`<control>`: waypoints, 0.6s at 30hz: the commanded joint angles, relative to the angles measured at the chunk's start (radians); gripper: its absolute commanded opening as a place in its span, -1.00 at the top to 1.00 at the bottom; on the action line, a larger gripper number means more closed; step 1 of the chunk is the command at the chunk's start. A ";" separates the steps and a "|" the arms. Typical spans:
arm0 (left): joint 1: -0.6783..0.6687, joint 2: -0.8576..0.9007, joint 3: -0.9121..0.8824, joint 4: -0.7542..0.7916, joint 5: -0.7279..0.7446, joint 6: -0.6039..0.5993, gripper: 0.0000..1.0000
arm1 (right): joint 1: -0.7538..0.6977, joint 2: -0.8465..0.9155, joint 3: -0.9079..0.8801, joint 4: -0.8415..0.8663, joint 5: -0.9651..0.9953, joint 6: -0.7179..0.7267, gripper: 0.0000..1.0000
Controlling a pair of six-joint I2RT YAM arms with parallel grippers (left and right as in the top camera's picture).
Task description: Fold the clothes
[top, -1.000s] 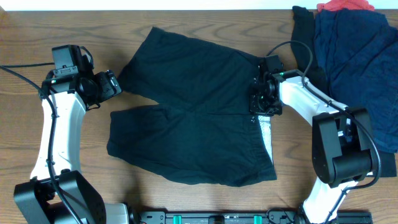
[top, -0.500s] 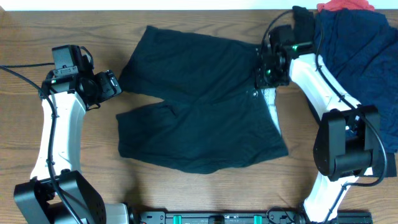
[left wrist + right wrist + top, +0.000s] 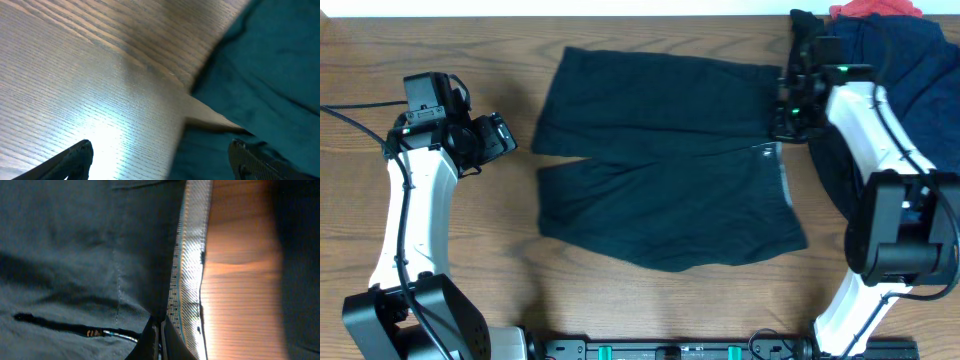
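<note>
Black shorts [image 3: 660, 160] lie spread flat mid-table, legs to the left, waistband to the right. My right gripper [image 3: 785, 125] is shut on the waistband at the middle of the shorts' right edge. In the right wrist view the closed fingers [image 3: 159, 340] pinch the black fabric [image 3: 75, 255] next to the pale grey-speckled waistband lining [image 3: 192, 265]. My left gripper [image 3: 505, 135] is open and empty, hovering left of the shorts' upper leg. The left wrist view shows its spread fingertips [image 3: 160, 160] above the wood beside the leg hem [image 3: 260, 75].
A pile of other clothes sits at the back right: navy blue fabric [image 3: 910, 70], a black piece [image 3: 807, 35] and red fabric [image 3: 875, 9]. The wooden table [image 3: 650, 300] is bare in front of the shorts and at the left.
My right gripper has pulled the waistband to the right and away from me. The shorts slid right and flattened out. The left arm has not moved.
</note>
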 commanded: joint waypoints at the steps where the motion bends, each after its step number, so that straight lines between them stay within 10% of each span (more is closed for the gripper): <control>1: 0.000 -0.008 0.005 -0.004 -0.002 -0.013 -0.75 | -0.030 -0.001 -0.025 0.010 0.041 0.020 0.97; 4: 0.000 -0.008 0.005 -0.004 -0.002 -0.013 -0.75 | -0.027 0.004 -0.040 0.008 0.053 0.006 0.97; 5: 0.000 -0.008 0.005 -0.004 -0.002 -0.013 -0.75 | -0.027 0.009 -0.041 0.008 0.061 0.007 0.74; 7: 0.000 -0.008 0.005 -0.004 -0.002 -0.013 -0.75 | -0.027 0.014 -0.041 0.006 0.060 0.006 -0.34; 9: 0.000 -0.008 0.005 -0.004 -0.002 -0.013 -0.75 | -0.027 0.014 -0.040 0.003 0.060 0.007 -0.68; 13: 0.000 -0.008 0.005 -0.004 -0.002 -0.012 -0.75 | -0.013 0.013 -0.029 0.018 0.048 -0.011 -0.68; 18: 0.000 -0.008 0.005 -0.003 -0.002 -0.013 -0.75 | 0.053 0.015 -0.028 0.073 0.032 -0.058 0.14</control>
